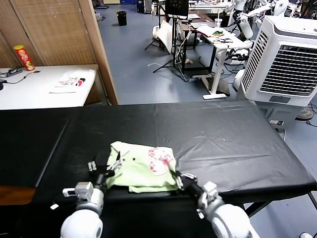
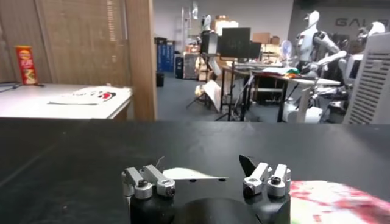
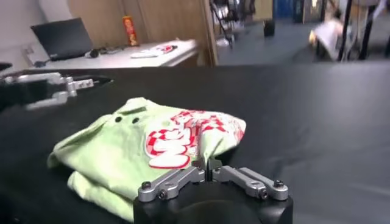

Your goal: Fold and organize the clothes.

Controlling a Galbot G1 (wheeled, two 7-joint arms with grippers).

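R gripper [image 3: 209,163] is clamped tight on the near right edge of the T-shirt [image 1: 143,168], fingers pinched together w/ fabric between. L gripper [image 1: 105,167] sits at the shirt's left edge, jaws spread wide, holding nothing. Shirt's a folded bundle, print side up, near the front edge of the black table [image 1: 223,139].

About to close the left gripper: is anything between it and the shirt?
Nothing visible. The left gripper is open at the T-shirt's left edge, only bare black table around. The right gripper is shut at the shirt's right edge.
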